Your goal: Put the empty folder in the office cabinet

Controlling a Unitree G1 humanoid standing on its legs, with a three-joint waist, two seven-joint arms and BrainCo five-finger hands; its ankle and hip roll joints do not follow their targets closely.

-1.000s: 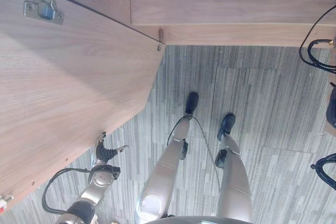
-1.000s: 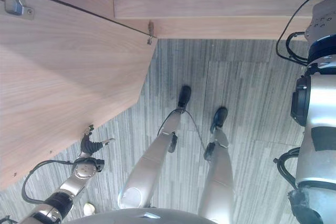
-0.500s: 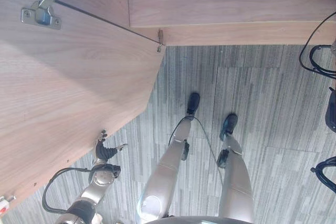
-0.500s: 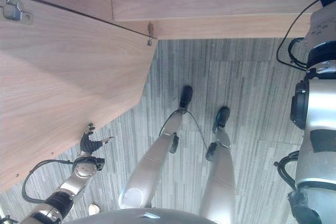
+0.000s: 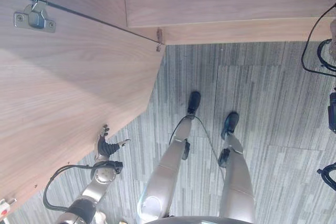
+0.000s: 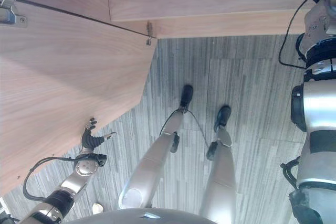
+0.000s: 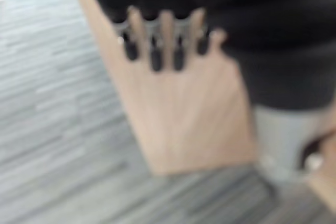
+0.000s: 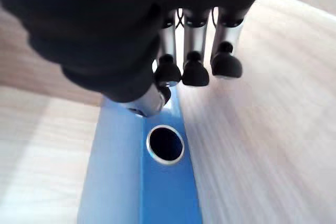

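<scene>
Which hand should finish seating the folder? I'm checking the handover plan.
Probably the right hand: its fingers are at the blue folder inside the cabinet. The left hand rests at the open cabinet door.

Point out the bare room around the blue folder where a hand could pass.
Right wrist view: bare wood lies along both sides of the blue folder. The end by its ring hole is crowded, with the right hand right over it. The left hand rests on the open cabinet door.

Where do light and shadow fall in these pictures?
Left eye view: the open cabinet door carries a darker diagonal band above a brighter lower part. Right wrist view: the blue folder is evenly lit, and its metal ring catches a glint. Left wrist view: the left hand shows dark against the pale door.
</scene>
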